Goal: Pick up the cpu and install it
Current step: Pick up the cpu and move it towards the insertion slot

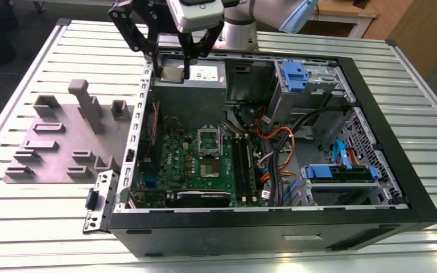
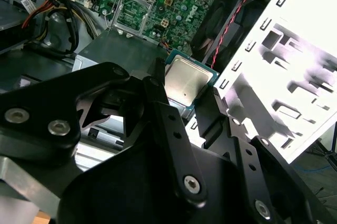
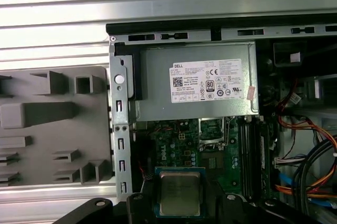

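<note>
The gripper (image 3: 181,207) clamps the cpu (image 3: 179,192), silver top facing the camera, with black fingers (image 3: 139,206) against its two opposite edges. Beyond it the green motherboard (image 3: 176,142) lies inside the open case (image 3: 120,113), and the socket (image 3: 213,128) is just beside the labelled power supply (image 3: 152,84). Orange cables (image 3: 310,129) run near the motherboard's edge. A grey tray (image 3: 52,148) rests on the slatted table (image 3: 105,3), against the case wall.

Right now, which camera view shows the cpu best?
The second wrist view: the cpu, held in the claw, shows its silvery top and green edge close up. The first wrist view also shows the top, less close. The exterior view shows it as a small tan square.
</note>
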Controlling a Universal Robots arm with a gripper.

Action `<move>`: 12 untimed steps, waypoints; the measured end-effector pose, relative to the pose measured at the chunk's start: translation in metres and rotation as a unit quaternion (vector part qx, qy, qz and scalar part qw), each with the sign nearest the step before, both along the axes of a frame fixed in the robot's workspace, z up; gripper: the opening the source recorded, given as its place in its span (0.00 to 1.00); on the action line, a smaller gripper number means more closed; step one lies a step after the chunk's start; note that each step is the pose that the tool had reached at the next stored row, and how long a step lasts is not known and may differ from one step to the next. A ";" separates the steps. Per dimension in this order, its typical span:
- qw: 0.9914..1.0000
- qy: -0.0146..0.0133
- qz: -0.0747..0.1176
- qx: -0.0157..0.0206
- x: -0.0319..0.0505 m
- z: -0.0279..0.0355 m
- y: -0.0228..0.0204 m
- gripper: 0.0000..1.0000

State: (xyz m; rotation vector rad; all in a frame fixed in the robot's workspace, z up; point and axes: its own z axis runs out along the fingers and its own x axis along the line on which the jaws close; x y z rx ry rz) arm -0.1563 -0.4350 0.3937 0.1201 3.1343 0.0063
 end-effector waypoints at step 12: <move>1.000 0.000 0.000 0.000 0.0036 0.0000 0.0000 0.47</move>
